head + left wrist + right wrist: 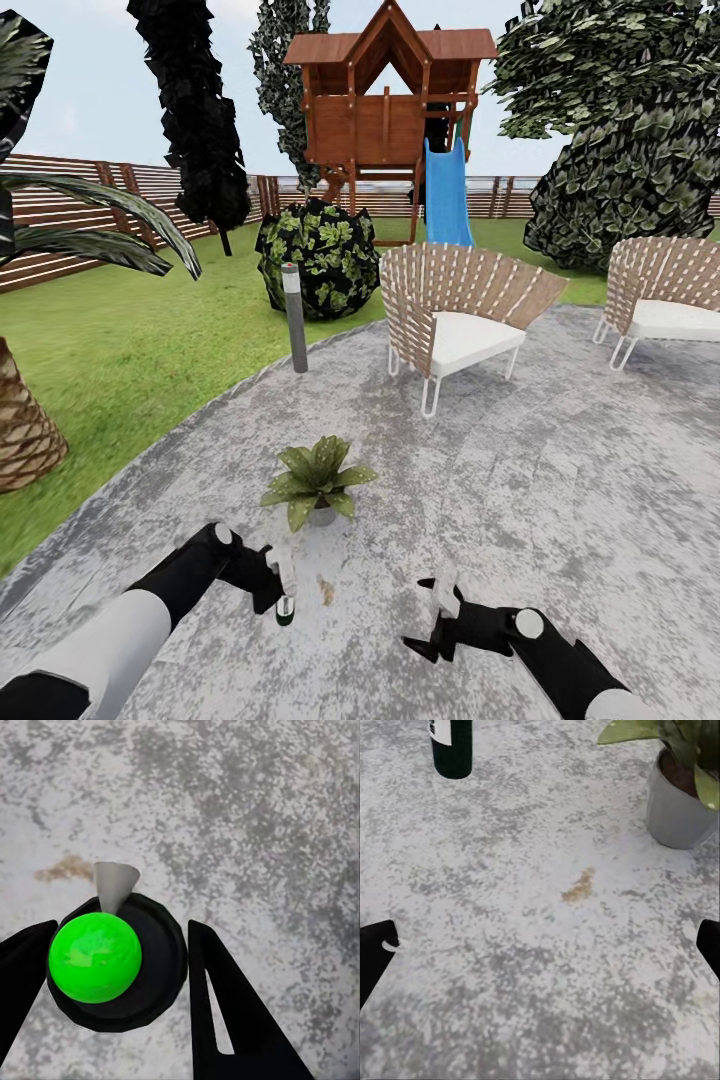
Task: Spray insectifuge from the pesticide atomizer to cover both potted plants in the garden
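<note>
Atomizer [105,960] is held upright above the patio paving [560,520] beside the potted plant [318,485], between the closed fingers of the left gripper [120,967]. Right gripper [440,620] hangs wide, empty.

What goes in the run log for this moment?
left gripper: fingers closed on atomizer | atomizer: held upright above patio | right gripper: open, holding nothing | potted plant: ahead on patio
</note>
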